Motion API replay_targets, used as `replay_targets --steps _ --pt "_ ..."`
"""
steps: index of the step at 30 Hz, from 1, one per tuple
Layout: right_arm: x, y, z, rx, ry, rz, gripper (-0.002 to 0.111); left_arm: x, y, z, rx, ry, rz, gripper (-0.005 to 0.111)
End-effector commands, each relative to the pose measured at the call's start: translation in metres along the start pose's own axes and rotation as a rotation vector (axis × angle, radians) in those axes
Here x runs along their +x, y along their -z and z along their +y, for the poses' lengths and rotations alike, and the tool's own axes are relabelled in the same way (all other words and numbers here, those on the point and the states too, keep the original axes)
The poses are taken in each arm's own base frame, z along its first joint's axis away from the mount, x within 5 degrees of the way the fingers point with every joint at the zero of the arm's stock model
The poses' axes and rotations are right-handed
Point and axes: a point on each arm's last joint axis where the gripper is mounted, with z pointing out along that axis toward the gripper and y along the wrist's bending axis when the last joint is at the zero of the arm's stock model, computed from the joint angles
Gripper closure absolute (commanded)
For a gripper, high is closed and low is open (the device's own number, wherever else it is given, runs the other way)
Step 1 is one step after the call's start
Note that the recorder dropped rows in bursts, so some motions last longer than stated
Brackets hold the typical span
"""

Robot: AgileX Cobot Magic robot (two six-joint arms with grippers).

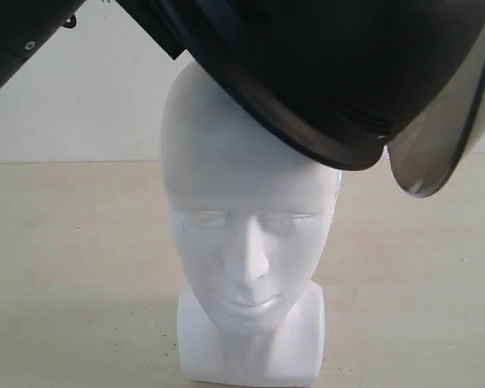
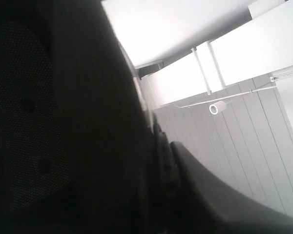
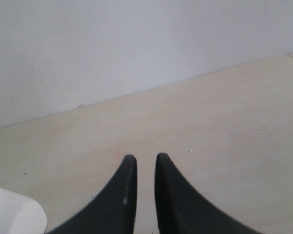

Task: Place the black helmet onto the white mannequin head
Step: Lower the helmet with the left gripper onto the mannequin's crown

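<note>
The white mannequin head (image 1: 242, 234) stands upright on the table, facing the exterior camera. The black helmet (image 1: 339, 73) hangs tilted over it, its rim touching the crown and its smoky visor (image 1: 436, 149) hanging down on the right. The left arm (image 1: 16, 44) comes in from the upper left, and its gripper (image 1: 158, 28) holds the helmet's edge. In the left wrist view the dark padded lining (image 2: 24, 122) fills the left of the picture, and the left gripper (image 2: 161, 165) is shut over the helmet rim, with one finger (image 2: 224, 204) outside the shell. The right gripper (image 3: 145, 158) is slightly open and empty, low over the table.
The beige tabletop (image 1: 65, 267) spreads around the head, with a white wall (image 1: 73, 97) behind. A white rounded edge (image 3: 14, 217) shows at the corner of the right wrist view. Wall panels and a pipe (image 2: 217, 108) show past the helmet in the left wrist view.
</note>
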Motion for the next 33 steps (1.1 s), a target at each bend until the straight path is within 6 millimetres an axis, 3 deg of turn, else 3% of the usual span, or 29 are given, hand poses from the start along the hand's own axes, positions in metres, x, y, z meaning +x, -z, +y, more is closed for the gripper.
replay_targets --steps 1,7,18,33 --pt "-0.001 0.000 0.000 0.002 0.002 -0.009 0.095 -0.014 0.004 -0.009 0.051 -0.037 -0.051 0.102" --pt "-0.001 0.000 0.000 0.002 0.002 -0.009 0.095 -0.029 0.010 -0.004 0.023 -0.061 -0.086 0.102" --pt "-0.001 0.000 0.000 0.002 0.002 -0.009 0.095 -0.034 0.011 0.022 -0.043 -0.033 -0.084 0.102" --pt "-0.001 0.000 0.000 0.002 0.002 -0.009 0.095 -0.038 0.014 0.030 -0.080 -0.062 -0.070 0.102"
